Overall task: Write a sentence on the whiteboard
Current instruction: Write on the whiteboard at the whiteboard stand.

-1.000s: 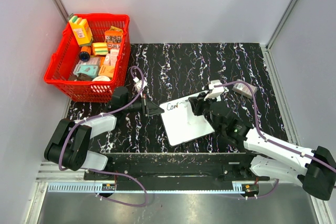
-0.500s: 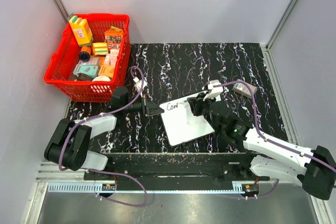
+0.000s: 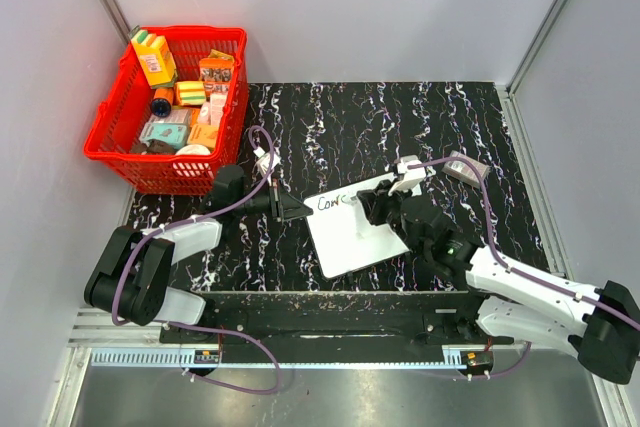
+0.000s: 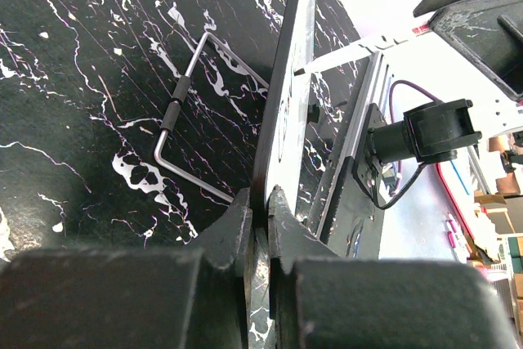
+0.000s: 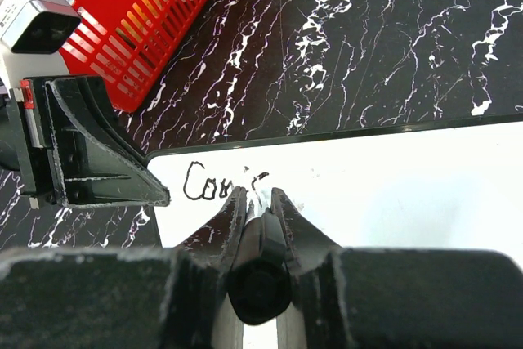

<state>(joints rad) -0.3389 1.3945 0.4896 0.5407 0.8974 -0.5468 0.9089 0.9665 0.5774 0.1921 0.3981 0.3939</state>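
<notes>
Grip on the left: left fingers [image 3: 291,210] pressed together on the whiteboard [image 3: 355,237], pinching its left edge, probably bracing it against writing pressure. Lies on the counter [image 3: 400,117] between both arms, white, mostly blank. Shows of the sentence [image 5: 214,184] only roughly "Cou", thin dark strokes, top left. Right fingers [image 3: 368,203] pinching a marker [image 5: 260,243], tip at the last letter.

The sentence [image 3: 336,202] on the whiteboard [image 3: 352,239] grew over the last second. From three dark letters near the board's upper left corner, it lengthened by roughly one more character toward the right. The right gripper [image 3: 368,204], clamped on the marker [image 5: 260,255], shifted slightly leftward, and the right arm [image 3: 520,287] behind it eased a little toward the bottom of the overhead view.
</notes>
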